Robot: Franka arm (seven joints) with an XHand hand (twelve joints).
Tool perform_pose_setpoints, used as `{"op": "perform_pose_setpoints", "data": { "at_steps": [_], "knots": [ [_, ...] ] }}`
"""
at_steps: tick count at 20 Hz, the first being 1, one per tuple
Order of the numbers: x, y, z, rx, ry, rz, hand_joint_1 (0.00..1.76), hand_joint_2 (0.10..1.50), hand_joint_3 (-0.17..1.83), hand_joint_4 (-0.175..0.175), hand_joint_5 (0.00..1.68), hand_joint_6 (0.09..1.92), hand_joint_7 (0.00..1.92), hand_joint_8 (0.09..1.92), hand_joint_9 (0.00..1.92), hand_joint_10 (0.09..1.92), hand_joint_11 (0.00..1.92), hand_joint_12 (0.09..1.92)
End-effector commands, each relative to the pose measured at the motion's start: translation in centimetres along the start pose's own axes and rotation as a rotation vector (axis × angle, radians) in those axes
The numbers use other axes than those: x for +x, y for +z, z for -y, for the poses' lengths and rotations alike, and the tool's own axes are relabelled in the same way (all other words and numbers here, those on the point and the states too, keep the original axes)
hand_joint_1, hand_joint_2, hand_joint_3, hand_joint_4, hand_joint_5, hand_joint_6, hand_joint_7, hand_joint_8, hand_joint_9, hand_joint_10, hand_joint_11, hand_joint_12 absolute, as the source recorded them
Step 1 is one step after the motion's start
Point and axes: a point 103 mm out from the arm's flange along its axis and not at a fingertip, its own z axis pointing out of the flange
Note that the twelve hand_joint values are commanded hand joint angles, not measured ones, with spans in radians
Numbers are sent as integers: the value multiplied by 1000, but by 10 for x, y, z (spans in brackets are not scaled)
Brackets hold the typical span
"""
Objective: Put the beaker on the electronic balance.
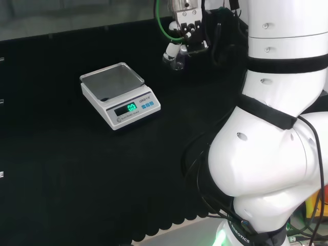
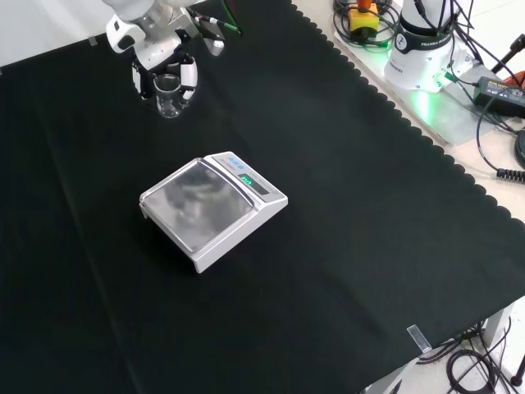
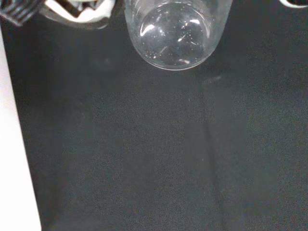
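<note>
A small clear beaker sits between the fingers of the black and white hand near the far left of the cloth in the front view. The hand is shut on the beaker, which looks empty. In the wrist view the beaker's round base is seen close, over black cloth. I cannot tell whether it touches the cloth. The white electronic balance stands apart from the hand, with a bare steel pan and a lit green display.
The arm's own white links fill the right of the head view. In the front view the arm's base, cables and a black adapter lie beyond the cloth's scalloped edge at upper right.
</note>
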Motion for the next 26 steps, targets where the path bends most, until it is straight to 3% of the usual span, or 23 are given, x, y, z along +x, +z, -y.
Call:
{"op": "perform_pose_setpoints", "data": {
  "at_steps": [1, 9, 26],
  "knots": [
    [15, -14, 12, -7, -7, 27, 1065, 692, 664, -175, 988, 541, 1333, 777, 1679, 477, 1727, 849],
    [38, -25, 13, -15, -41, 40, 1056, 692, 665, -175, 978, 545, 1329, 776, 1686, 471, 1723, 854],
    [134, -13, -24, 1, -199, 19, 1038, 699, 669, -175, 952, 563, 1310, 786, 1696, 451, 1700, 864]
  ]
}}
